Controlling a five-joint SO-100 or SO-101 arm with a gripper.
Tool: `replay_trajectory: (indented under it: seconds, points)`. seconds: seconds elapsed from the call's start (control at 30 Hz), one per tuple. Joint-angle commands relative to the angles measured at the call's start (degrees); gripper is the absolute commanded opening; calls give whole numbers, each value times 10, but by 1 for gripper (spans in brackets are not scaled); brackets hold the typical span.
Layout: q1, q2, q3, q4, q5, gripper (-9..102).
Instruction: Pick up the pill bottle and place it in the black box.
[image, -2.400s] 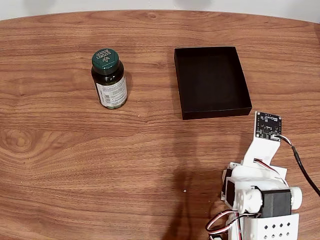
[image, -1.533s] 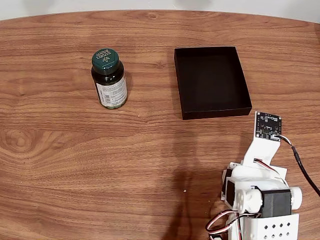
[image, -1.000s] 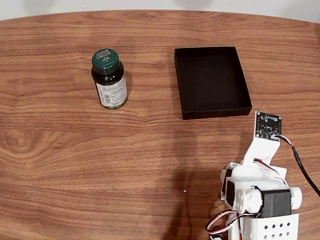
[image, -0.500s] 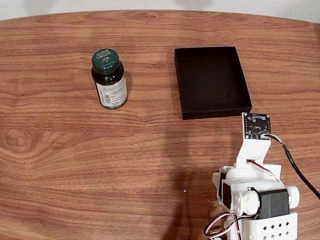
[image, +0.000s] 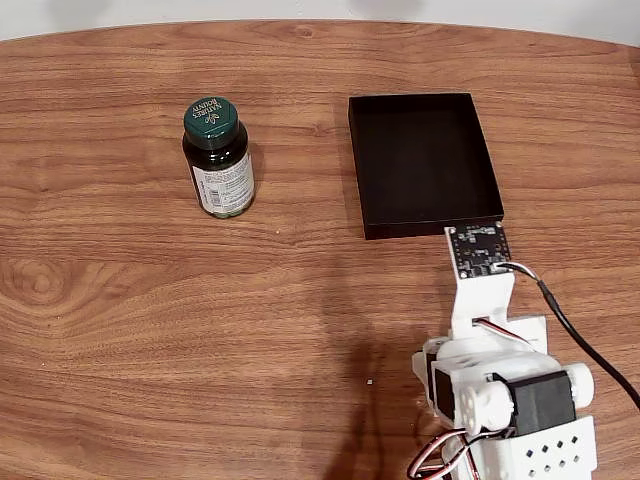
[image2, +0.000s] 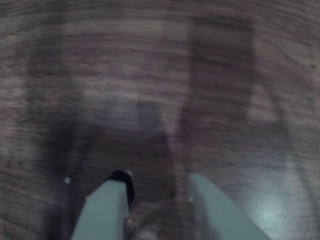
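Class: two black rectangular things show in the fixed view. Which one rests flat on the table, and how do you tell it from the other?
The black box, a shallow low-walled tray, lies on the table. The small black circuit board sits on the arm's white bracket.

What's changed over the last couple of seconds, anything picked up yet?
Nothing picked up. In the fixed view the arm has swung left, so its small circuit board now sits at the black box's near edge. The wrist view is motion-blurred, with the gripper over bare wood. The pill bottle stands upright where it was; the box hasn't moved.
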Motion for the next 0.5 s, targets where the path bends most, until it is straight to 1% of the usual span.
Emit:
replay_trajectory:
  seconds: [0.0,0.3,0.47]
  points:
    - [-13,-18,-47,-41,15,11]
    - [-55,-66,-80,-185,32,13]
    - [-72,-96,-91,-321,27,17]
